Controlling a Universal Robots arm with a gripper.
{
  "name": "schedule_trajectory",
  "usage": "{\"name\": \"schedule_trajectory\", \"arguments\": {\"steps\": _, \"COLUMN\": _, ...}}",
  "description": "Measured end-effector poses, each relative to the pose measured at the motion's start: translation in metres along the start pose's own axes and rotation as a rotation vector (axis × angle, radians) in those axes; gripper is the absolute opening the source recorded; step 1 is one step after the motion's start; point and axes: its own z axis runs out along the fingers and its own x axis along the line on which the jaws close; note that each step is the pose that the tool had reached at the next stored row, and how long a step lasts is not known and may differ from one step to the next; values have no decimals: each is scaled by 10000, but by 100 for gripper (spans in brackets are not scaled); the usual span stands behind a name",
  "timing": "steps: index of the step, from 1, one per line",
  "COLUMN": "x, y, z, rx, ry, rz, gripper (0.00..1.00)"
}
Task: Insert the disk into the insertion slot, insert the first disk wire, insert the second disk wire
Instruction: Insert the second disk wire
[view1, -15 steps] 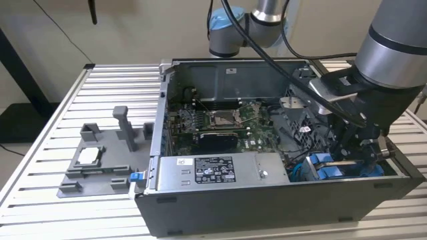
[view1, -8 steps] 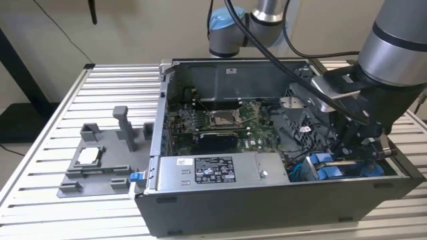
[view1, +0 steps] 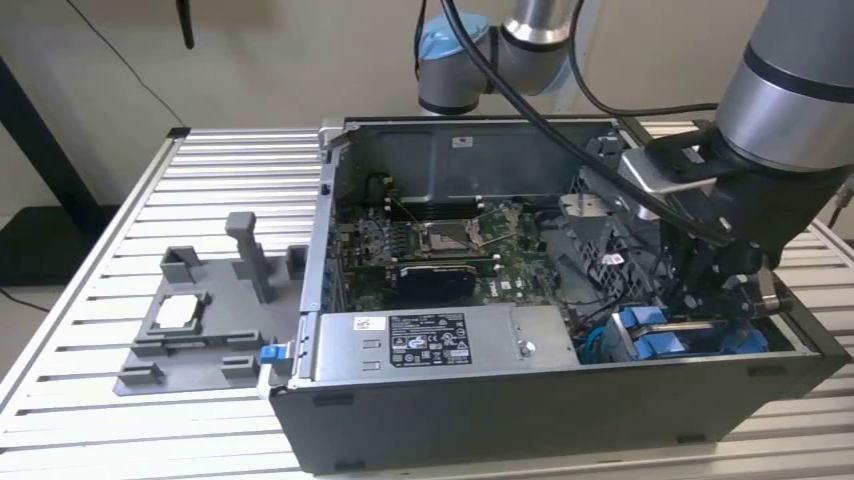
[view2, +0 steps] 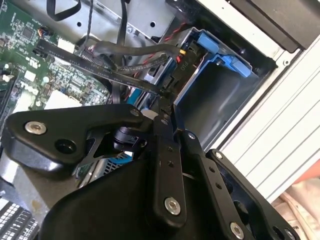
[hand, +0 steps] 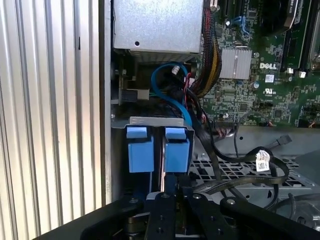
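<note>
Beside the gripper (hand: 170, 192), black cables (hand: 235, 165) perhaps crowd it.

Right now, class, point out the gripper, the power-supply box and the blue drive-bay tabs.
gripper (hand: 170, 192), first wrist view, between its fingertips.
power-supply box (view1: 427, 340), exterior view, its labelled face.
blue drive-bay tabs (hand: 140, 150), first wrist view, one tab's face.

Silver-grey tubular arm (view1: 801, 80) with dark bands at the joints and a light blue cap (view1: 447, 45) on the far joint. Thick black cables (view1: 534, 110) looped alongside, running toward the wrist. Above the gripper (hand: 175, 187), a silver bracket (view1: 654, 170). Matte black linkage bars (view2: 170, 165) behind the fingertips, fixed with round silver screws (view2: 172, 205) and dotted with small holes.
</note>
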Motion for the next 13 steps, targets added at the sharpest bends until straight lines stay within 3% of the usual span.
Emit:
{"name": "schedule_trajectory", "arguments": {"steps": 5, "x": -25, "y": -70, "z": 13, "rx": -48, "ry": -8, "rz": 16, "gripper": 16}}
{"name": "schedule_trajectory", "arguments": {"steps": 13, "x": -26, "y": -70, "z": 18, "rx": -59, "ry": 16, "rz": 214, "gripper": 16}}
